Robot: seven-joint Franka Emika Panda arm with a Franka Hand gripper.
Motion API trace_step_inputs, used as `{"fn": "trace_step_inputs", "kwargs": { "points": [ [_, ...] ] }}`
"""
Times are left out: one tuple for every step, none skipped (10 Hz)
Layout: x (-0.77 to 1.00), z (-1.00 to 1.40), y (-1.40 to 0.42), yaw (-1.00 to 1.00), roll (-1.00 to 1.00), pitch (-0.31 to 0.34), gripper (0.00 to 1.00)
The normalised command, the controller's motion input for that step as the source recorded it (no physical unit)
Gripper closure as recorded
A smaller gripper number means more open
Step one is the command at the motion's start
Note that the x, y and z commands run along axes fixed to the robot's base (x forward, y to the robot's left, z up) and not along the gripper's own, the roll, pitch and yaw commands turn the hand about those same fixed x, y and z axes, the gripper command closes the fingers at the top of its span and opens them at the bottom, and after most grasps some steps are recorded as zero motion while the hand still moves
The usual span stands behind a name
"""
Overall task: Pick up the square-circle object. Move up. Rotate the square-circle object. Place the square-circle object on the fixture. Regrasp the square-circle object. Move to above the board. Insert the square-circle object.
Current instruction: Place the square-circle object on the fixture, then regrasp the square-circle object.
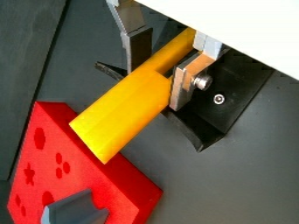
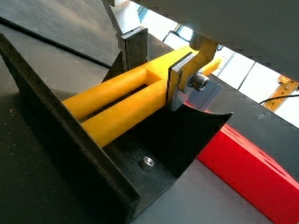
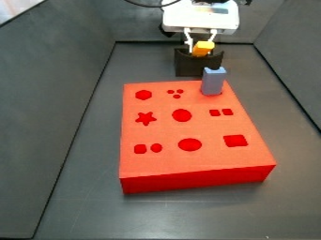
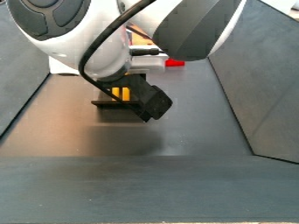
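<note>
The square-circle object (image 1: 122, 105), a yellow bar, lies between my gripper's (image 1: 162, 77) fingers. The dark-padded finger stands against one side and the silver finger plate (image 1: 187, 80) presses the other. The bar sits at the black fixture (image 1: 225, 105), its free end sticking up above it, behind the red board (image 1: 70, 171). It also shows in a wrist view (image 2: 111, 105) inside the fixture's walls (image 2: 82, 149), with the gripper (image 2: 156, 80) around it. In a side view the gripper (image 3: 201, 39) is at the fixture (image 3: 190, 64) behind the board (image 3: 189, 131). In a side view only a little yellow (image 4: 121, 92) shows above the fixture (image 4: 114, 106).
A pale blue-grey block (image 3: 213, 81) stands upright on the board's far edge, just in front of the fixture; it also shows in a wrist view (image 1: 73, 210). Dark walls enclose the floor on all sides. The board's edge shows red in a wrist view (image 2: 251, 175).
</note>
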Motion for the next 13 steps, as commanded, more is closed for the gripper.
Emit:
{"fn": "trace_step_inputs", "kwargs": {
  "points": [
    [0.0, 0.0, 0.0, 0.0, 0.0, 0.0, 0.0],
    [0.0, 1.0, 0.0, -0.01, 0.02, -0.016, 0.0],
    [0.0, 1.0, 0.0, -0.01, 0.03, -0.013, 0.0],
    [-0.03, 1.0, 0.01, 0.01, 0.04, 0.004, 0.0],
    [-0.03, 1.0, 0.0, 0.02, 0.05, 0.014, 0.0],
    [-0.04, 1.0, 0.0, 0.02, 0.06, 0.046, 0.0],
    [-0.04, 0.94, 0.0, 0.02, 0.06, 0.061, 0.0],
    [-0.03, 0.72, 0.01, 0.01, 0.05, 0.086, 0.0],
    [-0.02, 0.54, 0.01, 0.0, 0.05, 0.092, 0.0],
    [-0.02, 0.3, 0.01, -0.02, 0.04, 0.094, 0.0],
    [-0.02, 0.18, 0.01, -0.03, 0.04, 0.092, 0.0],
    [-1.0, 0.0, 0.0, 0.03, 0.02, -0.027, 0.0],
    [-1.0, 0.02, 0.0, 0.02, 0.03, -0.054, 0.0]
  ]
}}
